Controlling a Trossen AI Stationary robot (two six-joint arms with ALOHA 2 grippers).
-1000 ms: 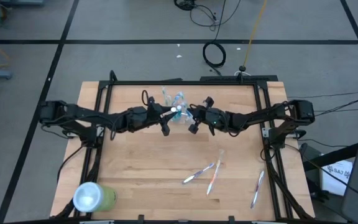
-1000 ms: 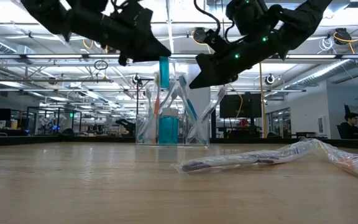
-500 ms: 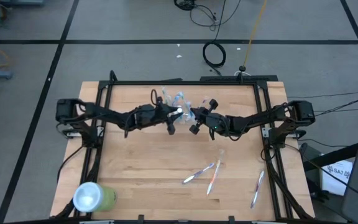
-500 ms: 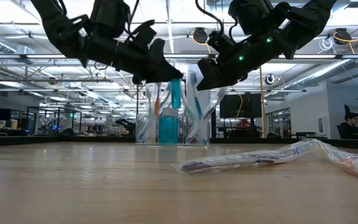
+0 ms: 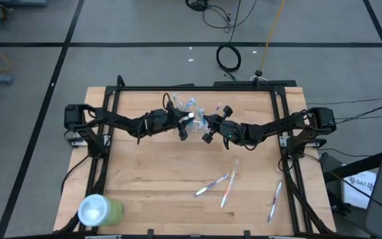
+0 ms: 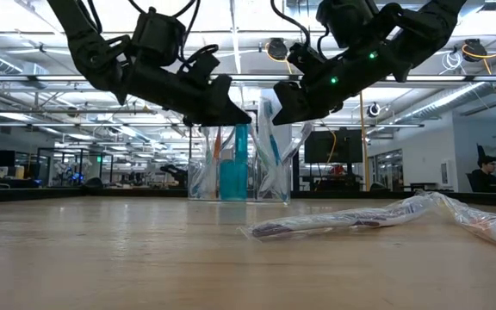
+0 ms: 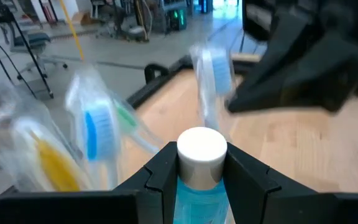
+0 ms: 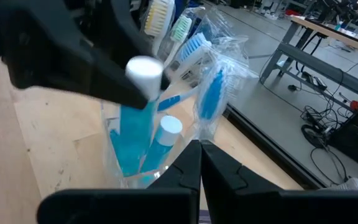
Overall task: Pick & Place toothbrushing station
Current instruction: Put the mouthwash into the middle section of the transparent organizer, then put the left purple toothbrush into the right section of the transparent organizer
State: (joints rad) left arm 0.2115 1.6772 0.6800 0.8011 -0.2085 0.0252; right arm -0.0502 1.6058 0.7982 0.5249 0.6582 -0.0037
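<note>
2 tools meet over the clear cup (image 6: 238,176): left tool (image 7: 201,165) holding the blue tube (image 7: 200,186) should lower it straight; right tool (image 8: 199,165) is closed, empty

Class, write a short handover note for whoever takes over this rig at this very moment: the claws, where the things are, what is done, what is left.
Left claw: shut on a blue tube with a white cap, held in the clear cup at the table's far middle.
Right claw: shut, empty, hovering beside the cup.
Cup: already holds wrapped toothbrushes and another blue tube.
Done: tube brought to the cup.
Left: release it; three wrapped toothbrushes lie on the table's near right; the green cup lies at near left.
</note>
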